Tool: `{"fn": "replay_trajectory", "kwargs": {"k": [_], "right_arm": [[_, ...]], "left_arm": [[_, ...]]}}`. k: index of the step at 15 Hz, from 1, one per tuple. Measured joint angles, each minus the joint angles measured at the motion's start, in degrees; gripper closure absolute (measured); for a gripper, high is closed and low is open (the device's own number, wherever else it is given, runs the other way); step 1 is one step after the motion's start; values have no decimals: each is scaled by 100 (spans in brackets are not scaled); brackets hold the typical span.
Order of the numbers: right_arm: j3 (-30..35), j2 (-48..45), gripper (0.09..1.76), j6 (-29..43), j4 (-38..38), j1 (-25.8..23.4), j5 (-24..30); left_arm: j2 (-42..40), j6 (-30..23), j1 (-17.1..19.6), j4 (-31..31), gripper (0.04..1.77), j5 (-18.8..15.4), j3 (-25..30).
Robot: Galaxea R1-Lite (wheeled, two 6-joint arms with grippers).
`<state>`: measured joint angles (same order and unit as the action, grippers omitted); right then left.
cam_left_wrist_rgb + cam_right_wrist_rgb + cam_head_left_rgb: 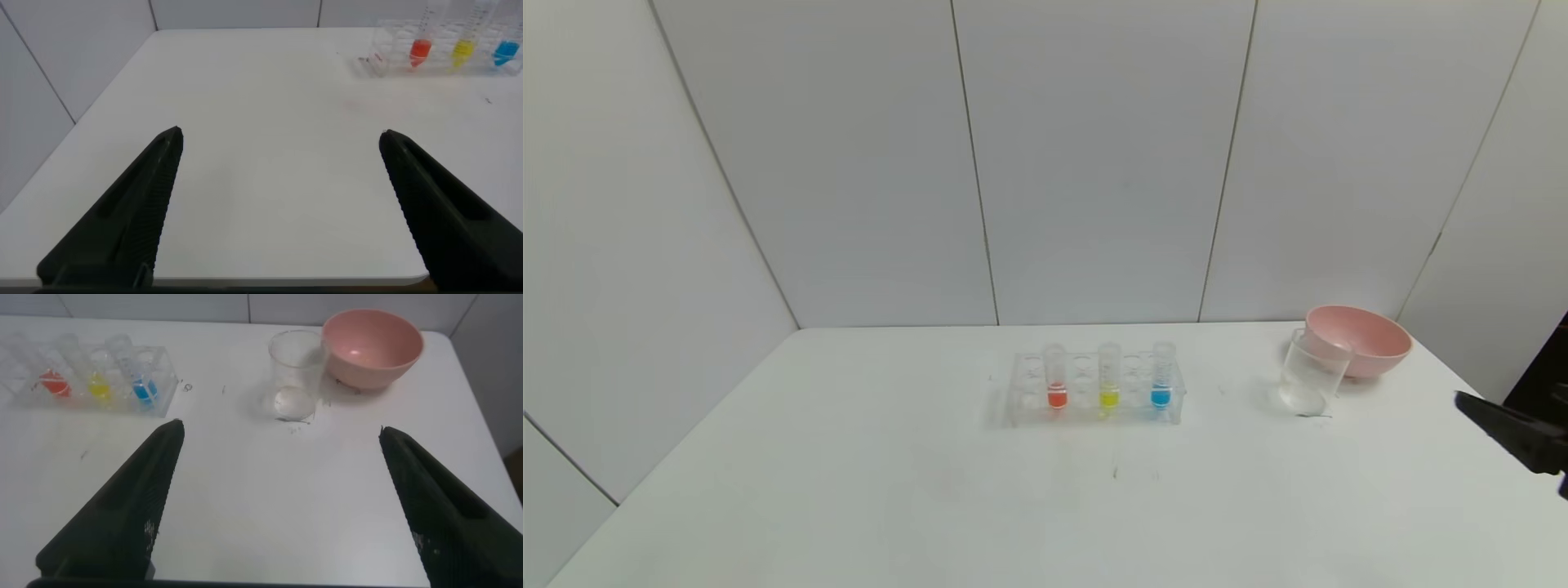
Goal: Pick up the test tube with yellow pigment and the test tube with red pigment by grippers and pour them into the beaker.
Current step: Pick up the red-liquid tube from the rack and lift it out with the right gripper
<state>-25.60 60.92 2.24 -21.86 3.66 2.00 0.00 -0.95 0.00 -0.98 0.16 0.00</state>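
A clear rack stands mid-table and holds three tubes upright. The test tube with red pigment is on the left, the test tube with yellow pigment in the middle, and a blue tube on the right. The clear beaker stands empty to the right, in front of a pink bowl. My right gripper shows at the head view's right edge; in its wrist view it is open and empty, short of the beaker. My left gripper is open and empty over the table's near left, out of the head view.
The pink bowl sits at the table's far right corner, touching or just behind the beaker. The rack lies far from my left gripper. White wall panels close off the back and sides. The table's front edge is near both grippers.
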Motion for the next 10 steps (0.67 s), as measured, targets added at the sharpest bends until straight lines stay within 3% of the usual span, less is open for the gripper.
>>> {"fn": "replay_trajectory", "kwargs": {"k": [5,10], "right_arm": [[-166,1220,14,585,-173,981,-113],[-196,1626,14,1111,-165,2588,-1563]], "left_arm": [[0,0,0,-2,9,-2,0],[0,0,0,0,9,0,0]]}}
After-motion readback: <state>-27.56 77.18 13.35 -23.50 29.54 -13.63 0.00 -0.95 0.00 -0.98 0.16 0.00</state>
